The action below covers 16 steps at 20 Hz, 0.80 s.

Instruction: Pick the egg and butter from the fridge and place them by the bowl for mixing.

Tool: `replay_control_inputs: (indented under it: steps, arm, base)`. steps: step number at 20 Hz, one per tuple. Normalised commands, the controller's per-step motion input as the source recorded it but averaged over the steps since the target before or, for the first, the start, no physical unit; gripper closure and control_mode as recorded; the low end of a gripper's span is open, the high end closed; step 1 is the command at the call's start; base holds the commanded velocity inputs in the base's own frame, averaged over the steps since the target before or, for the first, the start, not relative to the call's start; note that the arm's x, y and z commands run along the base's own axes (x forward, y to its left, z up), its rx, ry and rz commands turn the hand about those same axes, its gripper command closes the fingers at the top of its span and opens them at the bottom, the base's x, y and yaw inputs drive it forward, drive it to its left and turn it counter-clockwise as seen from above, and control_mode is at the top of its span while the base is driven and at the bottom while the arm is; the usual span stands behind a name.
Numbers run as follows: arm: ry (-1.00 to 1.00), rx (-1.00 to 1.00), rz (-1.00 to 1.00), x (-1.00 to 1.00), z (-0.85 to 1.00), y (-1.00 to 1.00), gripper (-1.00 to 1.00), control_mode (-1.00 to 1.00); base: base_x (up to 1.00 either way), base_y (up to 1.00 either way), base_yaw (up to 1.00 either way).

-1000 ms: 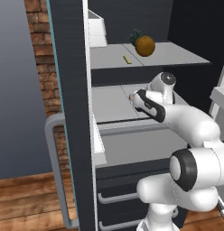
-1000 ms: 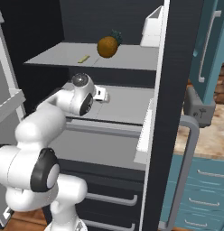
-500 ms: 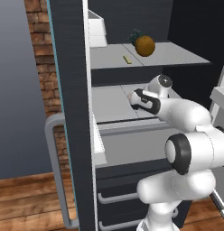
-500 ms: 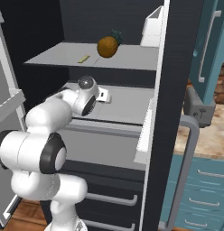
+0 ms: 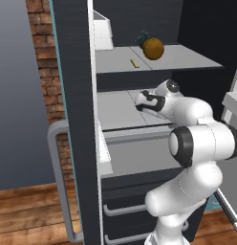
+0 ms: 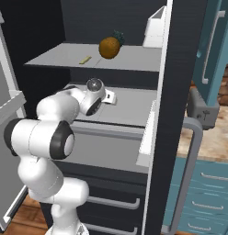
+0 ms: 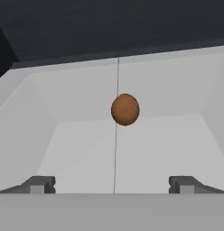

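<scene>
The egg (image 7: 125, 109), small and brown, lies toward the back of a pale grey compartment, straight ahead of my gripper (image 7: 114, 184) and apart from it. Its fingertips (image 7: 39, 184) stand wide open with nothing between them. My hand (image 5: 148, 100) (image 6: 108, 97) reaches onto the middle shelf of the open black fridge (image 5: 72, 95) (image 6: 180, 92). The butter (image 5: 134, 62) (image 6: 85, 60), a thin pale-yellow stick, rests on the shelf above. The bowl is out of view.
An orange fruit with a leafy top (image 5: 153, 48) (image 6: 109, 47) sits on the top shelf, and a white box (image 5: 102, 33) (image 6: 155, 30) is on the fridge door. Dark drawers (image 5: 125, 208) sit below. A toaster (image 6: 203, 110) stands on the counter beside teal cabinets (image 6: 212, 179).
My hand has pushed a little further into the middle shelf and the elbow has risen higher. The jaws stayed open.
</scene>
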Motion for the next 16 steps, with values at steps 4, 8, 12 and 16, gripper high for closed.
replay_control_inputs:
  steps: [4, 8, 12, 16]
  arm:
    - [0.0, 0.0, 0.0, 0.39, -0.18, -0.01, -1.0, -1.0]
    - [0.0, 0.0, 0.0, 0.42, -0.18, 0.0, -1.0, -1.0]
    - [0.01, 0.0, 0.0, 0.37, -0.19, -0.01, -1.0, -1.0]
    - [0.03, 0.0, 0.02, 0.39, -0.16, -0.01, -1.0, -1.0]
  base:
    - [0.0, 0.0, 0.0]
    - [0.0, 0.0, 0.0]
    - [0.0, 0.0, 0.0]
    - [0.0, 0.0, 0.0]
